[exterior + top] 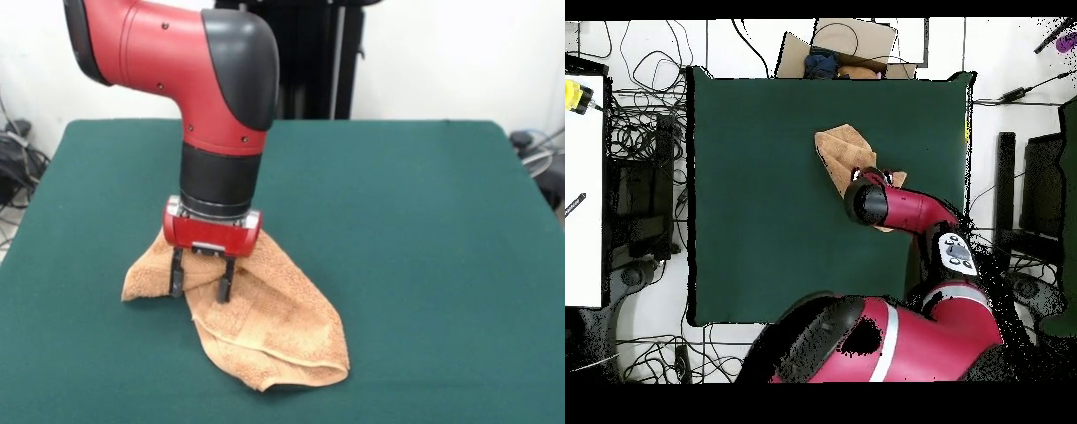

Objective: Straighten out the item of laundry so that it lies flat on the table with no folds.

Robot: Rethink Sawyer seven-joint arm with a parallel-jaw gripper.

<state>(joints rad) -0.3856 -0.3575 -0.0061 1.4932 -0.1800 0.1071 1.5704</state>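
The big green table (424, 230) is mostly bare. The orange-tan towel (274, 340) lies bunched and folded nearer the table's front edge in the front view, left of the middle. Its long way runs slantwise toward that front edge. The gripper (201, 284) hangs right over the towel's upper end, fingers spread apart, tips down at the cloth, pinching nothing that I can see.

You have a dark green desk (424, 230) carrying one thing: a crumpled orange-tan towel (265, 336), folded over itself, lying toward one side of it.
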